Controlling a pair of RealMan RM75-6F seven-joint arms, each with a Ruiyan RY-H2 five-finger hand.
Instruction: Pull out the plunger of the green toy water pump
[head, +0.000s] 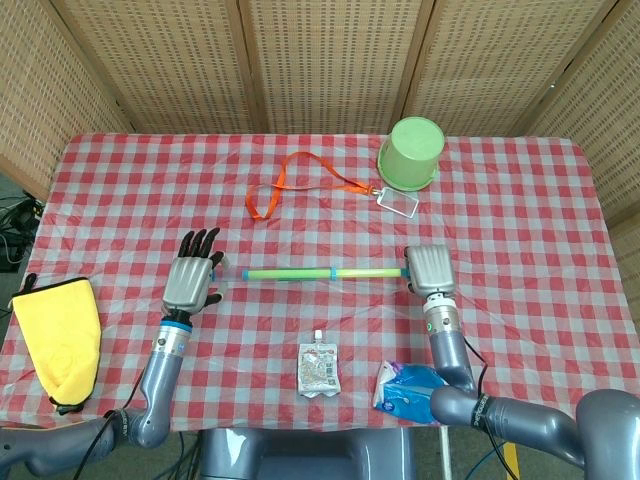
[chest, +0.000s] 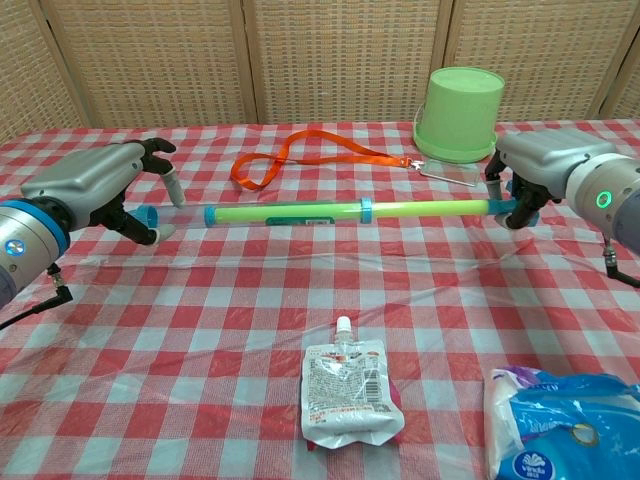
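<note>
The green toy water pump (head: 320, 272) (chest: 340, 210) lies level above the table, running left to right. My right hand (head: 428, 268) (chest: 540, 172) grips its right end, by the blue cap. My left hand (head: 192, 275) (chest: 95, 185) holds the clear outer tube's blue end cap (chest: 150, 216), a short way left of the green plunger's blue left end (chest: 210, 214). A clear, empty stretch of the tube shows between cap and plunger. A blue ring (chest: 366, 209) shows partway along the pump.
An upturned green bucket (head: 411, 153) stands at the back, with an orange lanyard (head: 300, 180) and badge beside it. A drink pouch (head: 318, 367) and a blue-white packet (head: 405, 392) lie near the front edge. A yellow cloth (head: 60, 340) sits front left.
</note>
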